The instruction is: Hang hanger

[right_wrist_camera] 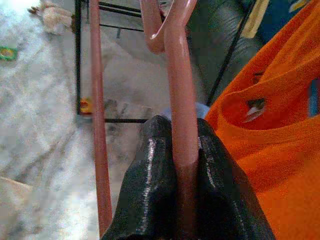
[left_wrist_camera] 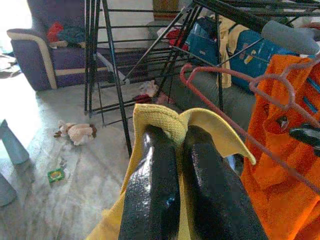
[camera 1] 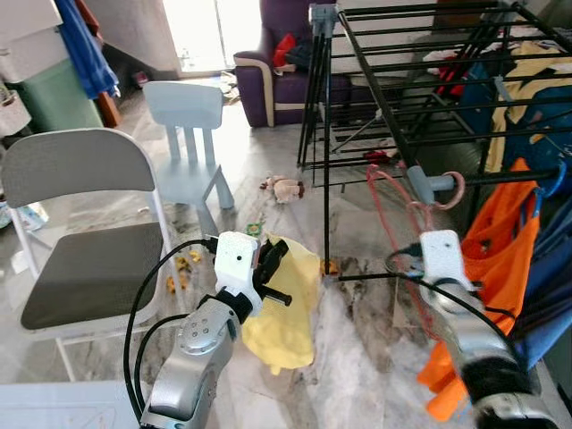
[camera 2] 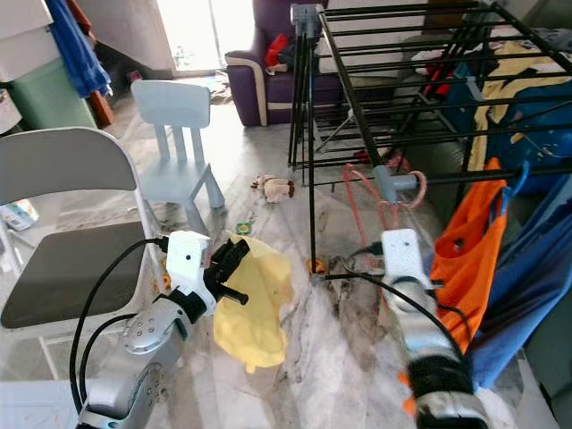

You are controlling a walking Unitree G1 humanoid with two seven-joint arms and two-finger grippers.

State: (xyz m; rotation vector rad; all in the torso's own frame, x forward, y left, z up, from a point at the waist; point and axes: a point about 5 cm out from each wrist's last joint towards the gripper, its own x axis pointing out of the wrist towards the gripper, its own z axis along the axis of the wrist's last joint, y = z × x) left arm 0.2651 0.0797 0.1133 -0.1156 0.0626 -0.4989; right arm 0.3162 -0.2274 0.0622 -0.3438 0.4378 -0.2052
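Observation:
A pink hanger (camera 1: 391,204) hangs by its hook (camera 1: 456,189) from the grey end joint (camera 1: 427,183) of the black drying rack (camera 1: 420,80). My right gripper (right_wrist_camera: 182,150) is shut on the hanger's pink stem (right_wrist_camera: 181,95), just below the rack's lower rail, beside an orange shirt (camera 1: 490,268). My left gripper (left_wrist_camera: 172,145) is shut on a yellow cloth (camera 1: 288,308), which it holds low over the floor, left of the rack's front leg. The cloth's fold (left_wrist_camera: 170,120) sits pinched between the black fingers (left_wrist_camera: 150,185).
A grey folding chair (camera 1: 85,241) stands at my left. A pale blue child's chair (camera 1: 189,134) is behind it. A purple armchair (camera 1: 268,76) is at the back. A soft toy (camera 1: 284,188) and small scraps lie on the marble floor. Blue and orange clothes (camera 1: 536,98) hang on the rack.

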